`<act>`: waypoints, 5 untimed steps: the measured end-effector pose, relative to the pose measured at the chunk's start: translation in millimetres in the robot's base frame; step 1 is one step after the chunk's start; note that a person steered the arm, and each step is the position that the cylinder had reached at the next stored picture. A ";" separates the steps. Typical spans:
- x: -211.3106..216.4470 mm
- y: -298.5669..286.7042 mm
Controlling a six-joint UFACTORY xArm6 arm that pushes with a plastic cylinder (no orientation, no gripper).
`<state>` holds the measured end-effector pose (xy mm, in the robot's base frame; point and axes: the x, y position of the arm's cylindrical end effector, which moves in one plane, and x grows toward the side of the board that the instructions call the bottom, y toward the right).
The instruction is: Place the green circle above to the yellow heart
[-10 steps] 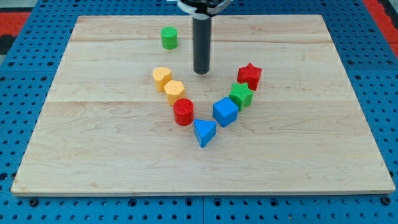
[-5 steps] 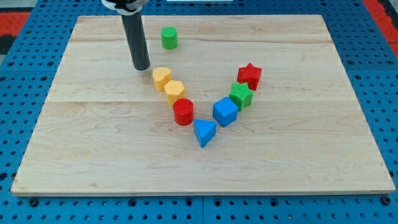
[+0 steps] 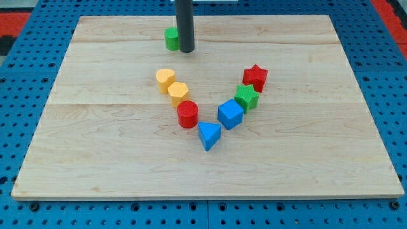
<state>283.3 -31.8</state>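
Observation:
The green circle (image 3: 170, 39) stands near the view's top, left of centre, partly hidden by my rod. My tip (image 3: 186, 49) rests on the board right against the circle's right side. The yellow heart (image 3: 165, 79) lies below the circle, a little to its left, with a clear gap between them. It is the top block of the left arm of a V of blocks.
Below the heart run a yellow hexagon (image 3: 179, 93), a red cylinder (image 3: 187, 114) and a blue triangle (image 3: 208, 135). The V's right arm holds a blue cube (image 3: 230, 114), a green star (image 3: 246, 97) and a red star (image 3: 255, 77). The wooden board (image 3: 95, 159) lies on blue pegboard.
My tip went from the board's middle to the left of the green circle, then swung up and right to the circle's right side. No block has visibly moved.

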 end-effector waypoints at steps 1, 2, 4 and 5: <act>-30.1 -0.2; -43.9 -60.0; -49.1 -121.9; -32.5 -147.1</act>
<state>250.8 -179.0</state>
